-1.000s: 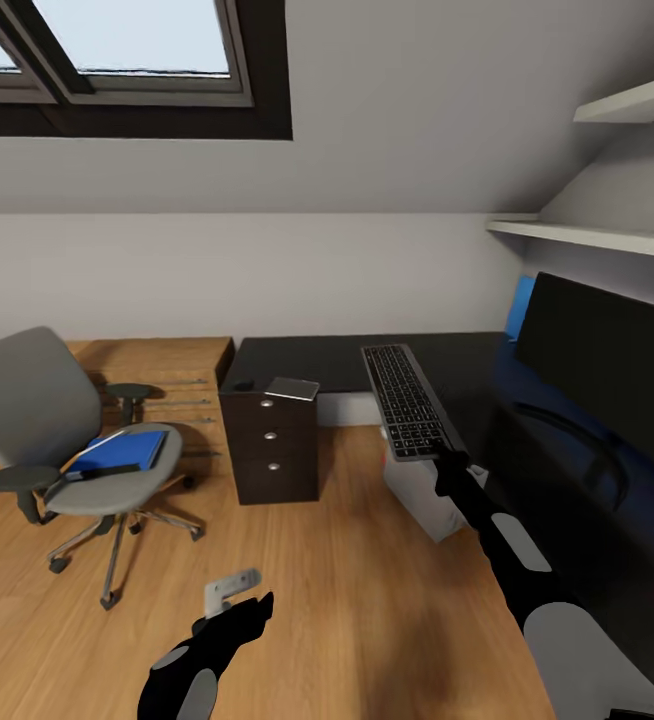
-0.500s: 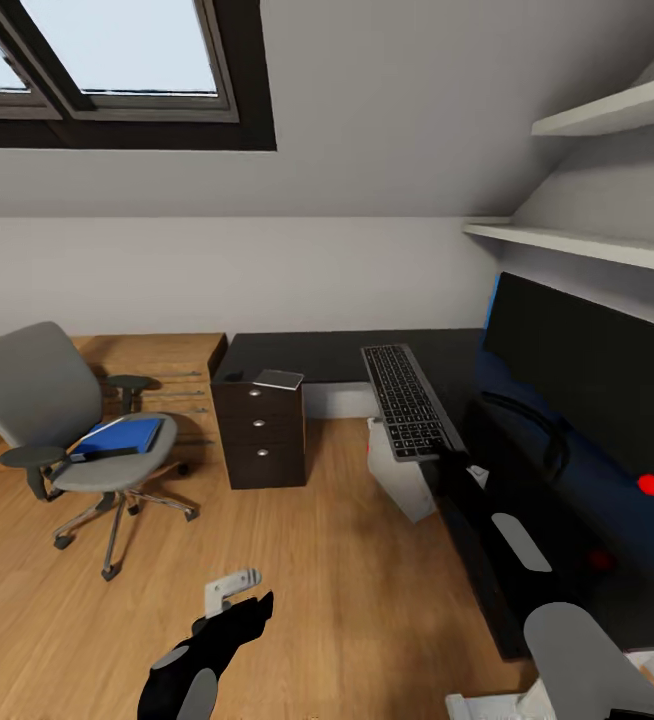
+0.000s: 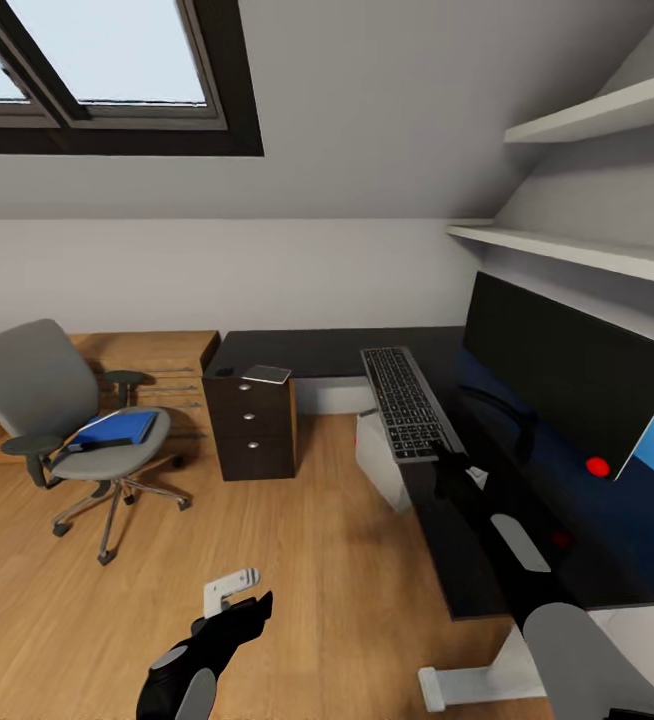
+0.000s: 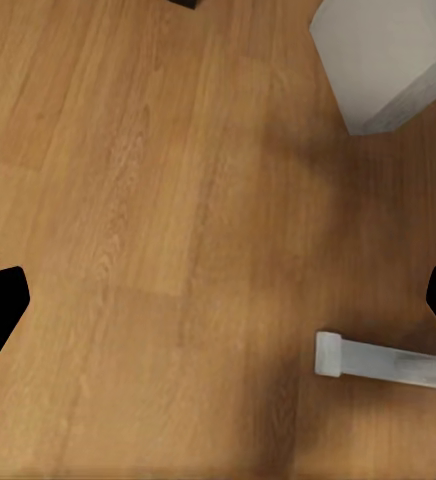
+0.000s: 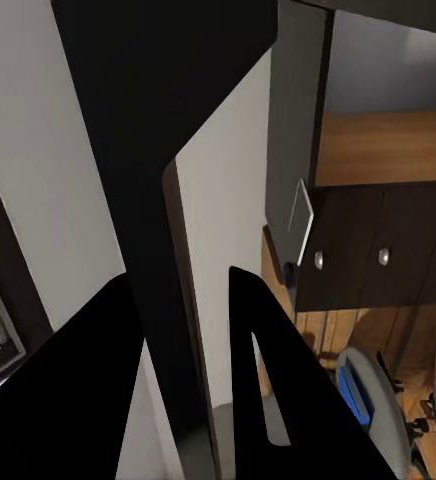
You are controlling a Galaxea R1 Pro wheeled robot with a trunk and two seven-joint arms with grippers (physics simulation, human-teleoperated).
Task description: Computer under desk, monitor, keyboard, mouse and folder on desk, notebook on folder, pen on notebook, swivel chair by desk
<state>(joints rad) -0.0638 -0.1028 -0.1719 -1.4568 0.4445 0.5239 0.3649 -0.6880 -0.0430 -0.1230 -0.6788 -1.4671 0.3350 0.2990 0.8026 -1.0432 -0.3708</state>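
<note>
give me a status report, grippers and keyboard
Right gripper shut on keyboard, held at the desk edge before the monitor. Left gripper open, empty, over floor. Folder on swivel chair. Nothing in the way.

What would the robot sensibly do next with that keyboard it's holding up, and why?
Probably lower the keyboard flat onto the desk beside the monitor. The right gripper grips its near end, and the keyboard hangs raised over the desk, along its front edge.
</note>
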